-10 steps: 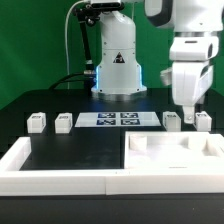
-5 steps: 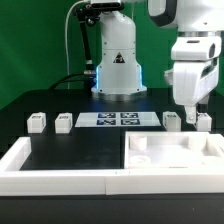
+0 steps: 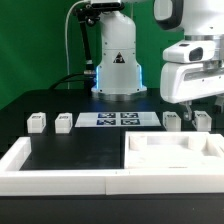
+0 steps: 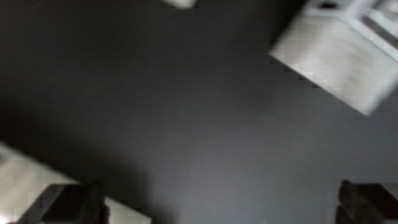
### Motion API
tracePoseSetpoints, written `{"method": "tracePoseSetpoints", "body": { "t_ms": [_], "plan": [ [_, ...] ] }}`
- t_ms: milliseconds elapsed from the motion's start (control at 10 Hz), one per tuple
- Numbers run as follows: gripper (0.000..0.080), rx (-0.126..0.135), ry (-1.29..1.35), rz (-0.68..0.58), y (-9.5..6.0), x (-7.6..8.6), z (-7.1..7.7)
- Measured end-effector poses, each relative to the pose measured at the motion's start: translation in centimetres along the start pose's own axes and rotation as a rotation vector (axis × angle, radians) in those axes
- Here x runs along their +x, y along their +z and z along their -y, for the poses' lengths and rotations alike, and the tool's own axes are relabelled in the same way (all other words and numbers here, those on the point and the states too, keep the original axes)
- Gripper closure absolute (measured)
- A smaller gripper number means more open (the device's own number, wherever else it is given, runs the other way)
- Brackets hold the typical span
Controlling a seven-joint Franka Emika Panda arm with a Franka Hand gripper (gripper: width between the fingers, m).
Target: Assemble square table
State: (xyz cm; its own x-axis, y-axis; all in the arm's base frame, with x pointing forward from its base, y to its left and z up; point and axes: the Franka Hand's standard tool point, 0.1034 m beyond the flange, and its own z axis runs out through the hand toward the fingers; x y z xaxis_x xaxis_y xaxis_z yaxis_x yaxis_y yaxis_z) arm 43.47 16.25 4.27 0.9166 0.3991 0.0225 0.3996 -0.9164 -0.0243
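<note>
Rim wall: the long white rim wall (image 3: 60, 180) is seen along the near edge of the black table (image 3: 75, 150), with a short arm up each side.
Tabletop: the large white square tabletop (image 3: 175, 155) is laid flat in the near corner on the exterior view's right. It seems to rest against the wall there, and no leg is joined to it yet.
Legs: four short white legs are set in a row near the middle of the table. Two (image 3: 37, 122) (image 3: 64, 121) are found toward the exterior view's left edge and two (image 3: 172, 120) (image 3: 203, 120) toward its right edge, each standing free.
Marker board: the marker board (image 3: 120, 119) is seen flat between the two pairs of legs.
Gripper: the gripper (image 4: 217, 205) is held above the right pair of legs. Its dark fingers (image 4: 68, 205) are spread wide, though not fully, and nothing is held between them.
What has changed: within the last second the hand has been lowered a little and turned, so that its white body is now shown broad and tilted instead of narrow and upright. The wrist view is blurred, which fits a hand in motion.
Meaning for the task: the parts have not been moved, so the assembly is judged to be at its very start. The turn is probably made to line the jaws up with one of the legs below, but which leg cannot be told.
</note>
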Motion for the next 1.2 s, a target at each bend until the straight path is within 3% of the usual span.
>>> {"method": "tracePoseSetpoints", "body": {
  "t_ms": [700, 1000, 1200],
  "plan": [
    [0.0150, 0.040, 0.414, -0.001, 0.5, -0.3, 1.5],
    [0.0150, 0.037, 0.396, 0.035, 0.5, -0.5, 1.3],
    [0.0150, 0.025, 0.385, 0.179, 0.2, -1.2, 1.2]
  ]
}}
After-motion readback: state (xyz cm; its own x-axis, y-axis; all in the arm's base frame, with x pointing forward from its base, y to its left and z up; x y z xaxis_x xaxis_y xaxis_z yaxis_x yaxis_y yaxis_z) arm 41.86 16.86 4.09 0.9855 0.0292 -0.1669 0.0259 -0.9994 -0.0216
